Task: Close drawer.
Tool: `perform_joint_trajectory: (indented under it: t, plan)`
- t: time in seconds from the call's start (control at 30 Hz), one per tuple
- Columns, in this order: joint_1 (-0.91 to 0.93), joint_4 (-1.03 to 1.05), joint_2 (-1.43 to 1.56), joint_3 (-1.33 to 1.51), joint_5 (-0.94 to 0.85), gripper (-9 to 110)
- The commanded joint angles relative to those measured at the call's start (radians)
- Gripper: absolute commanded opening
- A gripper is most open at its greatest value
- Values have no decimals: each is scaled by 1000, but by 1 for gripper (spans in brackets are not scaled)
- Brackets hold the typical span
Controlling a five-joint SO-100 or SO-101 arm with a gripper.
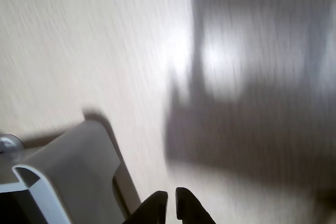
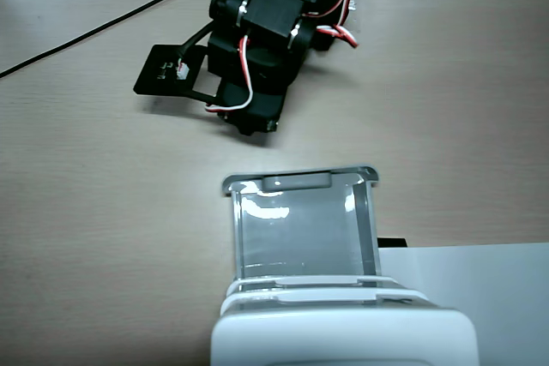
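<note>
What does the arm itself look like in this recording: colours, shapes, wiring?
In the fixed view the arm is built of matte black blocky plastic segments; the top one has a grid of small round holes. Twisted red-and-white wires loop along its side, a white wire runs down the front, and a flat black plate with a small white connector juts out at left. In the wrist view the claw shows two dark tapered fingertips.

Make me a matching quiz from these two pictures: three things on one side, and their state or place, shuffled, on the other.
Things:
1. drawer
2. gripper
3. cabinet

States:
A. white, at the bottom edge of the fixed view
B. pulled out, clear and empty
C. jaws almost together, holding nothing

Pairs: 1-B, 2-C, 3-A
</note>
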Motion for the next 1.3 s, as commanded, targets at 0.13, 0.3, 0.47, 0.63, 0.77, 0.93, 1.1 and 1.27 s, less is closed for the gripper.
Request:
perform_joint_trajectory:
  t: [0.13, 0.3, 0.47, 0.63, 0.77, 0.93, 1.1, 1.27]
  plan:
    - [-20, -21, 11, 5, -9, 0]
    - [-31, -51, 9, 40, -21, 0]
    - [-64, -84, 12, 64, -28, 0]
    - [-130, -106, 15, 69, 0, 0]
    - [-193, -160, 14, 97, 8, 0]
    - [-256, -233, 2, 137, 11, 0]
    - [-298, -295, -26, 156, 12, 0]
    - [-334, -374, -89, 158, 26, 0]
